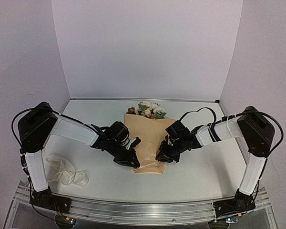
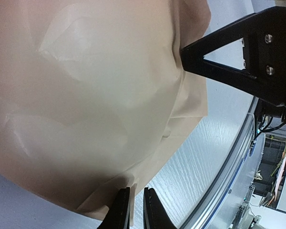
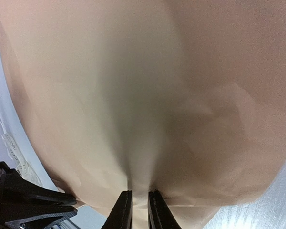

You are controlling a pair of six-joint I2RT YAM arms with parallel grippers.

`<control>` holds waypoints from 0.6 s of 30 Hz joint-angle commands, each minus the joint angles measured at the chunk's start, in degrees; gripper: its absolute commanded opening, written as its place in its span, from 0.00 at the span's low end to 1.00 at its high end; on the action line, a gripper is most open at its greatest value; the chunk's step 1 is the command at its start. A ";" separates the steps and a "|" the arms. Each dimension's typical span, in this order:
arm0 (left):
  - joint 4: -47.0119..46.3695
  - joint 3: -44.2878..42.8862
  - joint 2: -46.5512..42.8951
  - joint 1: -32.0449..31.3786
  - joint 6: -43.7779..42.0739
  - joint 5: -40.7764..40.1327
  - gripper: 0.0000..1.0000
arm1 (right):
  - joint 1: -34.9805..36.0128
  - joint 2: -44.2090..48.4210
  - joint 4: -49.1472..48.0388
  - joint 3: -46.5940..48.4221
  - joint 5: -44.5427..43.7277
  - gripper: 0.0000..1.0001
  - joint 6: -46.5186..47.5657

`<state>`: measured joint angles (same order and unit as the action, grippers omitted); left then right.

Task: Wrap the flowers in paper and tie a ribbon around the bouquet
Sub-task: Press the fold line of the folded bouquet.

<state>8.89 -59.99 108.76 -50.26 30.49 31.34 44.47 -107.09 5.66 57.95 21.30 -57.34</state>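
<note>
"Bouquet (image 1: pixel 145 138), item one. Where does it lie?"

"Middle of the table (image 1: pixel 100 183), between the two arms. Long axis runs far to near: flowers (image 1: pixel 149 109) at the far end, the narrow flat end of the paper (image 2: pixel 95 95) at the near end."

"Item two, left gripper (image 2: pixel 137 192)?"

"At the near-left corner of the paper. Jaws are drawn almost together, with the sheet's edge running in between the tips. It appears pinched, though the contact itself is small in the left wrist view."

"Item three, right gripper (image 3: pixel 139 194)?"

"At the right side of the near end, facing the left one across the wrap. Jaws are narrow, and a crease in the paper runs straight into the gap, so I enter it as clamped on the sheet."

"Which way is the bouquet from each?"

"Inward and away. The body of the wrap lies between the two tips and stretches off toward the far wall. Both arms are about equally near."

"Item four, ribbon (image 1: pixel 66 175)?"

"Loose on the table at the near left, beside the left arm's base and well apart from the bouquet. Not tied."

"Judgement for the next move?"

"Wrapping looks unfinished. Any fold must turn about that far-near axis. The left arm is nearer the ribbon."
</note>
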 commanded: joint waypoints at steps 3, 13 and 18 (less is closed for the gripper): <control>-1.01 3.03 -2.53 -0.28 1.64 -0.84 0.12 | 0.29 -2.01 -0.47 0.00 -2.44 0.15 -0.05; -0.43 5.67 -2.75 -0.72 2.31 -1.03 0.12 | 0.19 -2.34 -0.47 0.06 -2.67 0.14 -0.11; -0.66 5.38 -2.45 -0.75 2.50 -1.01 0.12 | 0.86 1.03 3.72 2.93 -0.99 0.16 3.65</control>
<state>7.27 -55.12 107.62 -50.59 32.78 31.35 44.51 -108.01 5.04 58.08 20.93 -57.01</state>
